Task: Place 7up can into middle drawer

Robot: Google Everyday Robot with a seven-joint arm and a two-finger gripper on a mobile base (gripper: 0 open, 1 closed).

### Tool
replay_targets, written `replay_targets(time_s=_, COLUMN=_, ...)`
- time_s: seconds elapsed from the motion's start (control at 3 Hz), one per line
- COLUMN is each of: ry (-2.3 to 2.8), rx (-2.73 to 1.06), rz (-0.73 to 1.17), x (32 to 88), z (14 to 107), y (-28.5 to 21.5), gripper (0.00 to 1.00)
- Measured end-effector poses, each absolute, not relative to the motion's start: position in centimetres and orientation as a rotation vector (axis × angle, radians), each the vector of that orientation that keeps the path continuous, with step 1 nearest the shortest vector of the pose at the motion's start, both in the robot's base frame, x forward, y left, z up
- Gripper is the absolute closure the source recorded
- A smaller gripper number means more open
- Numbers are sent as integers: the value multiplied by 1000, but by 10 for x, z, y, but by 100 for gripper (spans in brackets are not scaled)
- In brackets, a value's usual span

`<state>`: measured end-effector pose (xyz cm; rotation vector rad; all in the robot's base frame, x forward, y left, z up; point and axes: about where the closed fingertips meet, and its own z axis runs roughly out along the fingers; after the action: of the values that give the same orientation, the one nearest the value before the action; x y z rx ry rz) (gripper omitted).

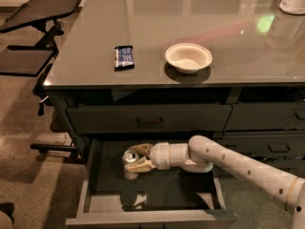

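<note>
We see the gripper low in the centre-left of the frame, reaching in from the right with its tan fingers closed around the 7up can, one finger above and one below it. The can's shiny top faces up and towards the left. It sits inside the middle drawer, near the back left part of the drawer's dark floor; we cannot tell whether its base touches the floor or hangs just above it. The drawer is pulled out towards the bottom of the frame, its grey side walls showing on both sides. The white arm runs from the gripper's wrist to the lower right edge. Above the open drawer is a shut drawer front with a small black handle. On the glossy table top stand a white bowl, centre, and a dark snack packet to its left, well apart from each other.
</note>
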<state>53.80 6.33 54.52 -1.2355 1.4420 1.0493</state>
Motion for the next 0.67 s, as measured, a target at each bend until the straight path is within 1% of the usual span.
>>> replay_targets(time_s=0.67, ry=1558, rx=-1324, rz=821, x=549, z=505, y=54, gripper=100)
